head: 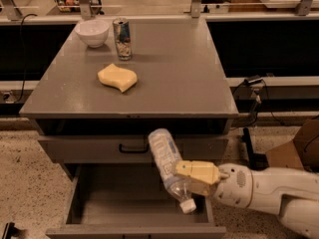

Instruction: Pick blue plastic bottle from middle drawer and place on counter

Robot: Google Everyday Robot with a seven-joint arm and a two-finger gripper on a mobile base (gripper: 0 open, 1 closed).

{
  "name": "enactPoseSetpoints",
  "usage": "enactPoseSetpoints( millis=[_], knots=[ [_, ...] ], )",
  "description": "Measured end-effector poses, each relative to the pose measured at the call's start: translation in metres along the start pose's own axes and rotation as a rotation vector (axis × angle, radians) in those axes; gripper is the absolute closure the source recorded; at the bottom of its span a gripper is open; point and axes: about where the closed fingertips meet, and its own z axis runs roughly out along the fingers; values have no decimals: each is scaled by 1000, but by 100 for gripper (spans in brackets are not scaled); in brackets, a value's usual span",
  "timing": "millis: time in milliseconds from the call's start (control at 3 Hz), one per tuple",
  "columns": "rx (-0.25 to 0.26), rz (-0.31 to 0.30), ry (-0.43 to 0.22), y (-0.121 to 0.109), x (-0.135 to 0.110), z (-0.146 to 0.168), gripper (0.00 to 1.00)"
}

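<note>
The blue plastic bottle is a clear ribbed bottle with a white cap pointing down to the right. My gripper is shut on its lower part and holds it tilted, above the right side of the open middle drawer. The bottle's upper end overlaps the closed drawer front above. The counter is the grey cabinet top behind and above the bottle. My white arm reaches in from the lower right.
On the counter stand a white bowl, a shiny metal can and a yellow sponge. The upper drawer front has a black handle. A cardboard box and cables sit at the right on the floor.
</note>
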Motion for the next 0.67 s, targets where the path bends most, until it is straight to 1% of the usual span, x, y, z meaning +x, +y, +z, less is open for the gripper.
enactPoseSetpoints(
  millis=[333, 667],
  knots=[
    [-4, -55, -29, -47, 27, 10, 100],
    [6, -92, -48, -83, 46, 16, 100]
  ],
)
